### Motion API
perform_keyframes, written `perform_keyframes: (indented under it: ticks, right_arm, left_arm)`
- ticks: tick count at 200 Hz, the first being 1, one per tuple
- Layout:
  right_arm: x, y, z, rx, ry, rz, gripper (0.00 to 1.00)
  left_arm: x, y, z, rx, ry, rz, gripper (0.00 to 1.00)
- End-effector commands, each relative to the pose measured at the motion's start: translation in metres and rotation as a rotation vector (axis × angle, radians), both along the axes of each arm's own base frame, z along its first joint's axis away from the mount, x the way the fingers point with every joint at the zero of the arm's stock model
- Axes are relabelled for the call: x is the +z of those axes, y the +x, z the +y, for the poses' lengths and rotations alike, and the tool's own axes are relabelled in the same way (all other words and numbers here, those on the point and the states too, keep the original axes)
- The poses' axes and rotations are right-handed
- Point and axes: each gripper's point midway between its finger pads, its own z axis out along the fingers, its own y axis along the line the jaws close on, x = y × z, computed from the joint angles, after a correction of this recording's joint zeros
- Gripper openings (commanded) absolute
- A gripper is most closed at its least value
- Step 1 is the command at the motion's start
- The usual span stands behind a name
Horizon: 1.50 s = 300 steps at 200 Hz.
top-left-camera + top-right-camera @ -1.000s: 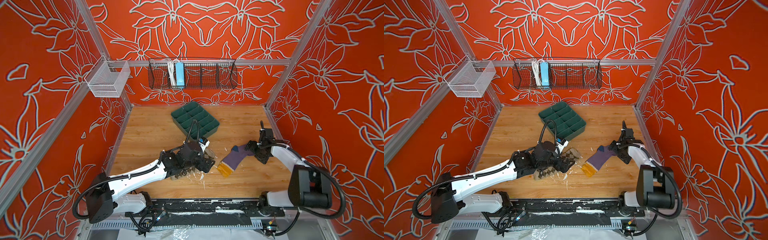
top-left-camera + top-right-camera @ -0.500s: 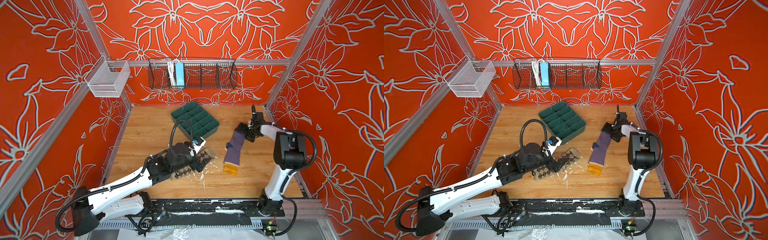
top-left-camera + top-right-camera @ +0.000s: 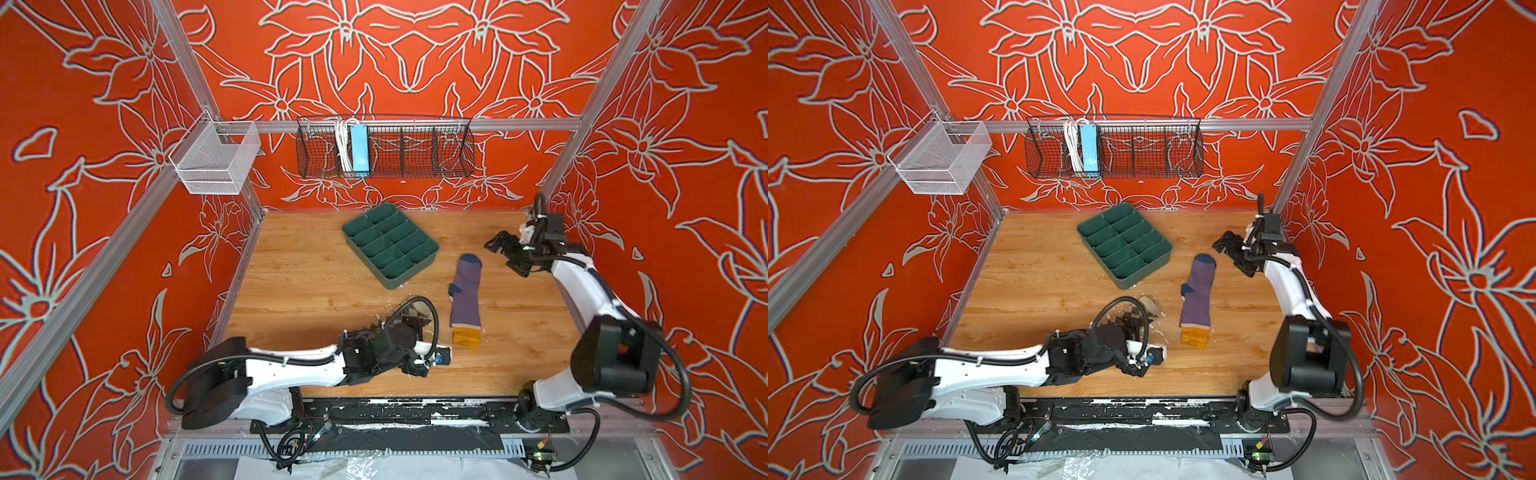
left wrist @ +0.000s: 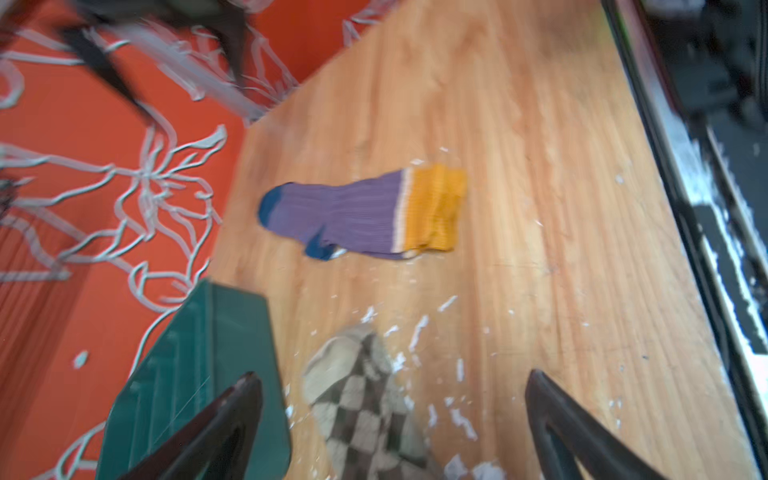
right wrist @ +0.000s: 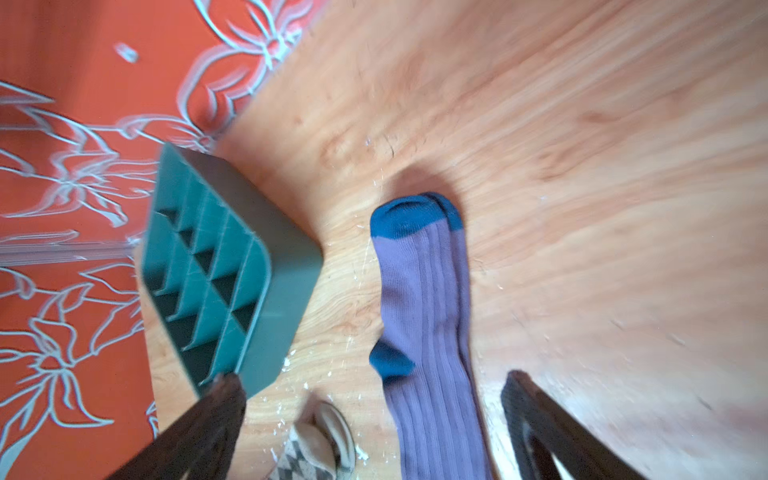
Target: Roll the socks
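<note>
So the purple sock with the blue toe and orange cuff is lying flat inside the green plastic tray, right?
Not quite. The purple sock with the blue toe and orange cuff is lying flat, but not inside the green plastic tray: it lies on the wooden table beside it, as both top views show.

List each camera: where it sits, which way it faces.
Top views: high in front, looking down on the table; left arm and right arm show.
Left wrist: on the left arm, facing argyle sock and purple sock; open left gripper shows.
Right wrist: on the right arm, facing purple sock and green tray; open right gripper shows.
Shared: both wrist views hold both socks and the tray.
</note>
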Motion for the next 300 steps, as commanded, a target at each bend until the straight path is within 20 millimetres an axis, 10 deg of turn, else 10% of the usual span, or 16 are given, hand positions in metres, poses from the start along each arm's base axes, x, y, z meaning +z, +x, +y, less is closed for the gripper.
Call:
perform_keyframes:
  ticks: [1, 46, 99, 152, 268, 300]
  right_arm:
    - [-0.01, -0.047, -0.005, -0.124, 0.069, 0.056, 0.98]
    - [0.012, -0.104, -0.013, -0.239, 0.112, -0.068, 0.98]
    - [0.033, -0.121, -0.01, -0.22, 0.092, -0.1, 0.98]
    - [0.044, -0.125, -0.011, -0.199, 0.057, -0.112, 0.98]
    - [0.067, -0.148, -0.018, -0.114, -0.156, -0.179, 0.95]
    - [0.088, -0.162, -0.027, -0.119, -0.315, -0.343, 0.91]
  left_arm:
    - [0.012, 0.005, -0.033, -0.032, -0.051, -0.125, 0.95]
    - [-0.022, 0.019, -0.075, -0.02, -0.025, -0.171, 0.89]
    - [-0.066, 0.031, -0.101, -0.033, 0.041, -0.137, 0.76]
    - [-0.091, 0.041, -0.099, -0.014, 0.083, -0.066, 0.64]
    - [-0.111, 0.057, -0.081, 0.063, 0.161, 0.249, 0.0]
    - [-0.107, 0.062, -0.073, 0.085, 0.187, 0.394, 0.0]
